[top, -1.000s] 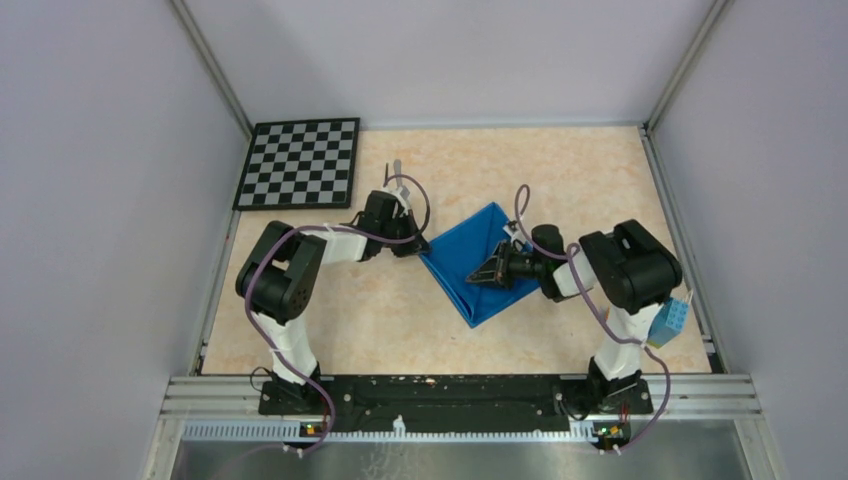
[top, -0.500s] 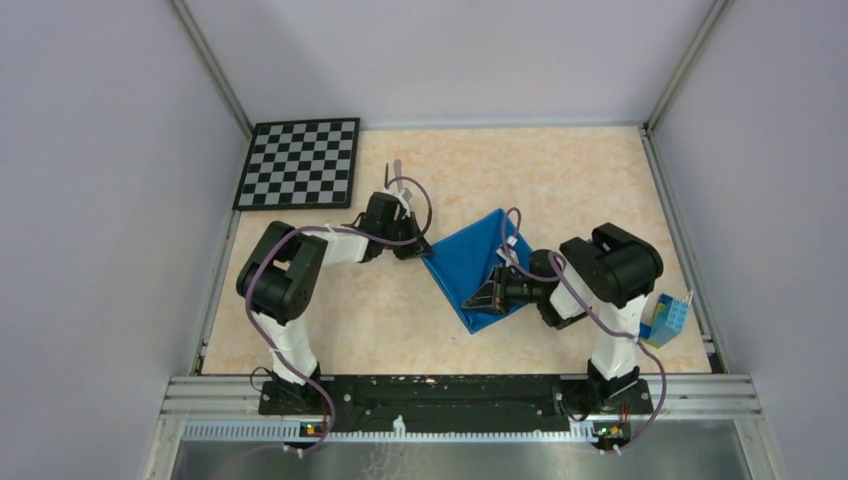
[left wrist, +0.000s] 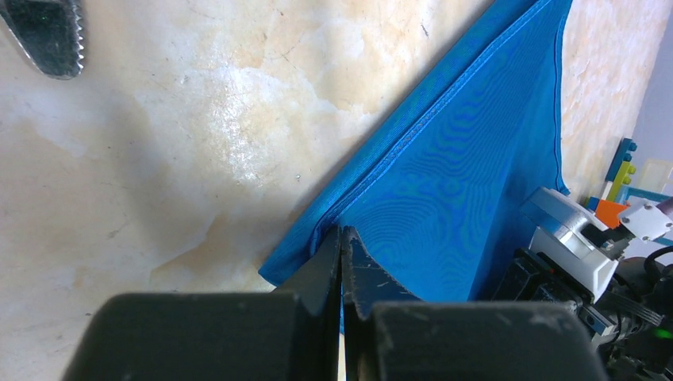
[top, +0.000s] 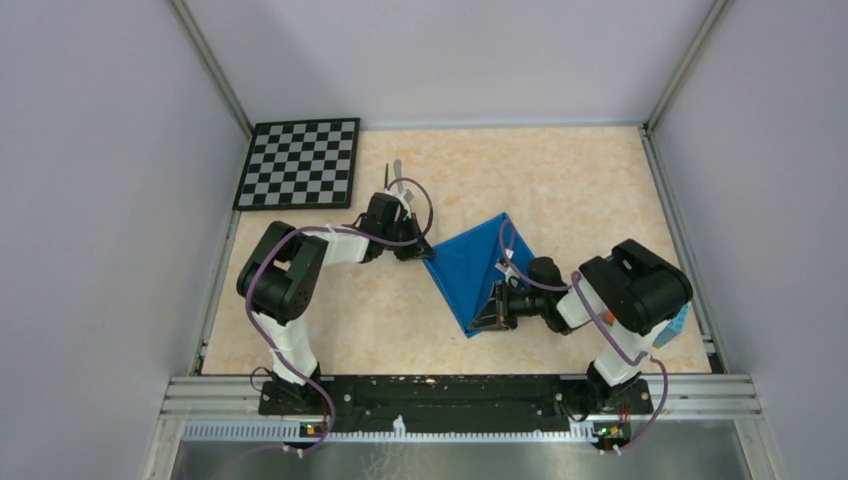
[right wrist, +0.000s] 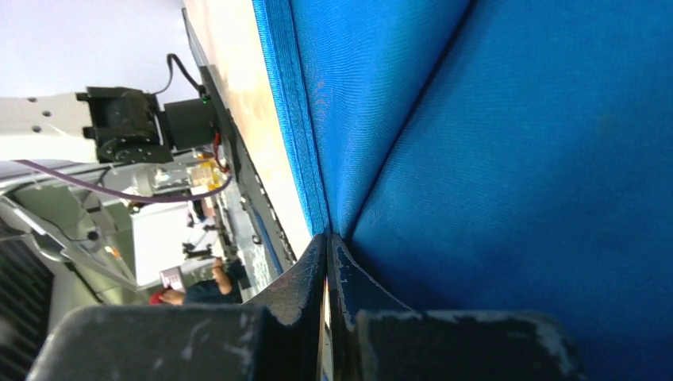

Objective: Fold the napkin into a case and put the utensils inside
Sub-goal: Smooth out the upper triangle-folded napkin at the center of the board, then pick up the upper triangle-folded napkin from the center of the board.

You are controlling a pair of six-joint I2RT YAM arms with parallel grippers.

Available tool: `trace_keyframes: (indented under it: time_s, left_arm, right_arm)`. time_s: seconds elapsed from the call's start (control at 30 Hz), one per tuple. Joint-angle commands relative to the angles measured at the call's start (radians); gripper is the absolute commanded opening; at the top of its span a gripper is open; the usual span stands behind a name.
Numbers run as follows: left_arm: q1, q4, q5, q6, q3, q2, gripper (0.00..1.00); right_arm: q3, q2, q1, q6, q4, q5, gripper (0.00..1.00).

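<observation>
The bright blue napkin [top: 465,262] lies mid-table as a folded, pointed shape with a raised crease. My left gripper [top: 424,254] is shut on its left corner; in the left wrist view the jaws pinch the layered hem [left wrist: 341,230]. My right gripper [top: 482,320] is shut on the napkin's near corner, where the cloth [right wrist: 516,159] rises from the closed tips [right wrist: 328,236]. The utensils lie behind the left arm: a pale knife [top: 397,169] with a thin dark fork [top: 388,178] beside it. The knife's serrated tip [left wrist: 44,32] shows in the left wrist view.
A black-and-white checkerboard [top: 300,163] lies at the far left corner. Coloured toy blocks [top: 672,325] sit by the right rail, partly behind the right arm. Metal rails [top: 460,385] and grey walls frame the table.
My right gripper has moved from the middle of the napkin to its near corner, barely shifting the folded shape. The left gripper has stayed on its corner.
</observation>
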Motion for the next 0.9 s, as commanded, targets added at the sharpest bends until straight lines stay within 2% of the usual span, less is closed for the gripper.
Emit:
trace_keyframes:
  time_s: [0.0,0.2,0.33,0.4,0.5,0.57,0.67,0.87]
  left_arm:
    - [0.007,-0.099,-0.088,0.037,-0.035,0.055,0.0]
    - [0.007,-0.102,-0.085,0.043,-0.033,0.057,0.0]
    - [0.007,-0.113,-0.076,0.055,-0.02,0.057,0.0]
    - [0.007,-0.118,-0.071,0.06,-0.013,0.055,0.0]
    - [0.007,-0.119,-0.069,0.065,-0.014,0.052,0.0]
    - [0.006,-0.114,-0.064,0.064,-0.019,0.052,0.0]
    - [0.007,-0.106,-0.061,0.062,-0.026,0.052,0.0]
    - [0.007,-0.101,-0.058,0.068,-0.028,0.06,0.0]
  right_arm:
    - [0.045,-0.051,0.025,-0.163,-0.214,0.03,0.0]
    - [0.069,-0.103,0.07,-0.269,-0.387,0.066,0.0]
    - [0.131,-0.3,0.162,-0.381,-0.742,0.239,0.01]
    - [0.169,-0.43,0.206,-0.428,-0.917,0.376,0.1]
    - [0.241,-0.625,0.286,-0.508,-1.066,0.612,0.39]
    - [0.281,-0.674,0.357,-0.566,-1.092,0.727,0.52]
    - [0.368,-0.631,0.439,-0.647,-1.102,0.843,0.62]
    - [0.595,-0.366,0.584,-0.762,-1.227,1.099,0.65]
